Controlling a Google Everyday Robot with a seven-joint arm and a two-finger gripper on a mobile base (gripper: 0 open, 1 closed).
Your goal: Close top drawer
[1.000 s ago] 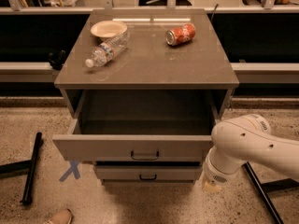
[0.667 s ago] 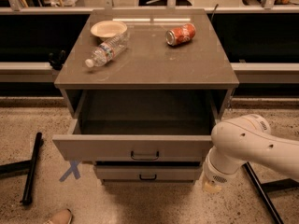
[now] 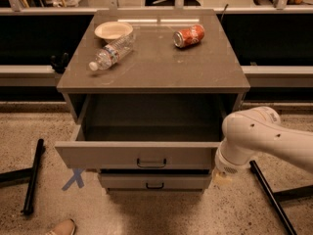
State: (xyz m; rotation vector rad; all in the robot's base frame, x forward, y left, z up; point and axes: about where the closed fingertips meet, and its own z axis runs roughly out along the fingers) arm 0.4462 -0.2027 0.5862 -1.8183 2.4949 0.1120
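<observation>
Your top drawer (image 3: 117,155) stands pulled well out of the cabinet (image 3: 156,67), toward 6 o'clock in your view. Its inside shows bare down to the floor. Its flat front faces you, with the dark loop handle (image 3: 151,163) at its centre.

Just beneath it, the second drawer (image 3: 181,182) sits further back, with only a strip of its front and its handle showing.

Your arm (image 3: 259,136) comes in from 3 o'clock. Its white joint hangs just off the right end of the top drawer's front. The gripper (image 3: 221,178) is the pale tip under that joint, at about 3 o'clock from the handle. It sits right beside the drawer's lower right corner. You cannot tell whether it touches the front, but it is closed.

On the cabinet's top:
- A bowl (image 3: 113,31) sits at 11 o'clock.
- A clear bottle (image 3: 111,52) lies on its side at 10 o'clock, just beside the bowl, with its cap pointing to 8.
- A red can (image 3: 189,35) lies on its side at 1 o'clock, well apart from both.

On the floor:
- A blue tape cross (image 3: 74,178) lies at 8 o'clock.
- A black bar (image 3: 33,175) lies beyond the cross, toward 9.
- A shoe tip (image 3: 59,227) shows at 7.
</observation>
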